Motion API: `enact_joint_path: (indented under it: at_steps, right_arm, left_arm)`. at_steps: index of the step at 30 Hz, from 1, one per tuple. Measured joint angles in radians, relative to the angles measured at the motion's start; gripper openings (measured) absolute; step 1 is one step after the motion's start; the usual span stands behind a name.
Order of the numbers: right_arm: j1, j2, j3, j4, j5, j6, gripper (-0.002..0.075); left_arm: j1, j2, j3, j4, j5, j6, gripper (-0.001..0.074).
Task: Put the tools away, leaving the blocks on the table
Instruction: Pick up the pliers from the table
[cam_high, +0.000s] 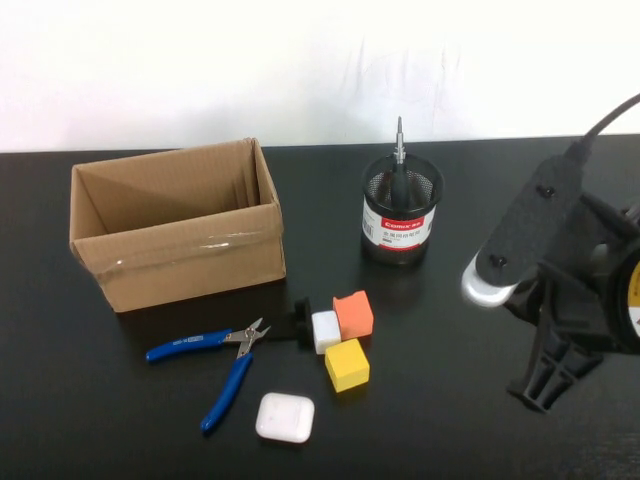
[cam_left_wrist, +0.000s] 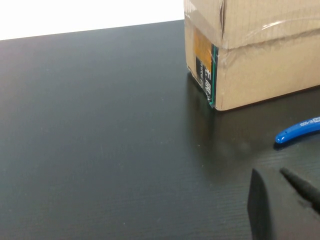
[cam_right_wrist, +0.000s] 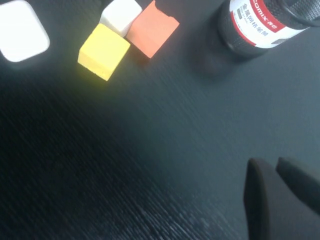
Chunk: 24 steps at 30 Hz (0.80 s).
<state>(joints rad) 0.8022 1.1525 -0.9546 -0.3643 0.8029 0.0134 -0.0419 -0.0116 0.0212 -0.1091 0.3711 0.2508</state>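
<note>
The blue-handled pliers (cam_high: 222, 360) lie open on the black table (cam_high: 450, 420) in front of the cardboard box; one handle tip shows in the left wrist view (cam_left_wrist: 298, 131). The black-handled screwdriver (cam_high: 399, 160) stands tip up in the mesh cup (cam_high: 400, 215). The red-handled scissors are out of view. The orange (cam_high: 354, 314), white (cam_high: 326, 330) and yellow (cam_high: 347, 365) blocks sit together at the middle; they also show in the right wrist view, orange (cam_right_wrist: 152, 29), white (cam_right_wrist: 120, 14) and yellow (cam_right_wrist: 103, 51). My right gripper (cam_high: 540, 385) (cam_right_wrist: 265, 161) hovers empty at the right, shut. My left gripper (cam_left_wrist: 267, 172) is shut and empty, near the box corner.
An open cardboard box (cam_high: 180, 225) (cam_left_wrist: 255, 50) stands at the back left. A white rounded-square case (cam_high: 285, 417) (cam_right_wrist: 20, 30) lies in front of the blocks. A small black object (cam_high: 300, 320) sits against the white block. The mesh cup also shows in the right wrist view (cam_right_wrist: 260, 25).
</note>
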Motion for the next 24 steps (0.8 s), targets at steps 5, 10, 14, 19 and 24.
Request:
enact_joint_path:
  at_steps: [5, 10, 14, 19, 24]
  right_arm:
    - [0.000, -0.062, 0.000, -0.002, 0.002, 0.000, -0.0006]
    - [-0.044, -0.197, 0.000, -0.006, 0.006, -0.006, -0.0006]
    - [-0.157, -0.343, 0.000, -0.001, 0.006, 0.021, -0.0006]
    - [-0.355, -0.561, 0.000, -0.001, -0.037, 0.075, -0.0007]
    - [-0.553, -0.752, 0.000, -0.027, -0.049, 0.085, -0.0006]
  left_arm:
    - [0.000, 0.000, 0.000, 0.000, 0.000, 0.000, -0.0004]
    - [0.000, 0.000, 0.000, 0.000, 0.000, 0.000, -0.0004]
    - [0.000, 0.000, 0.000, 0.000, 0.000, 0.000, -0.0004]
    - [0.000, 0.000, 0.000, 0.000, 0.000, 0.000, -0.0004]
    - [0.000, 0.000, 0.000, 0.000, 0.000, 0.000, -0.0004]
